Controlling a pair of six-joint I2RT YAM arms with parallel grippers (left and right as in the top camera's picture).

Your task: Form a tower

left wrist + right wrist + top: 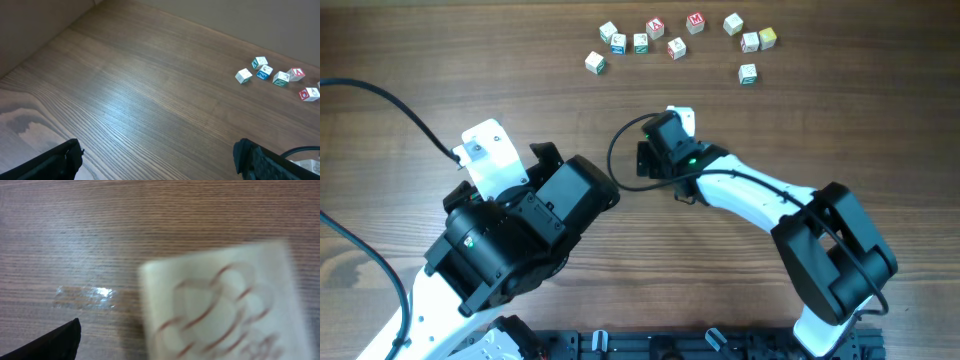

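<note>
My right gripper hangs over the middle of the table, straight above a white cube that it hides from the overhead view. In the right wrist view that cube is large and blurred, very near the camera, with red curved marks on its top face. One dark finger stands well left of it with bare wood between; the jaws are open and off the cube. This is where the tower stands, but whatever lies under the top cube is hidden. My left gripper is open over bare wood, holding nothing.
Several loose letter cubes lie scattered along the far edge, from one at the left to one at the right; one sits nearer. A black cable loops beside the right wrist. The left arm fills the near left.
</note>
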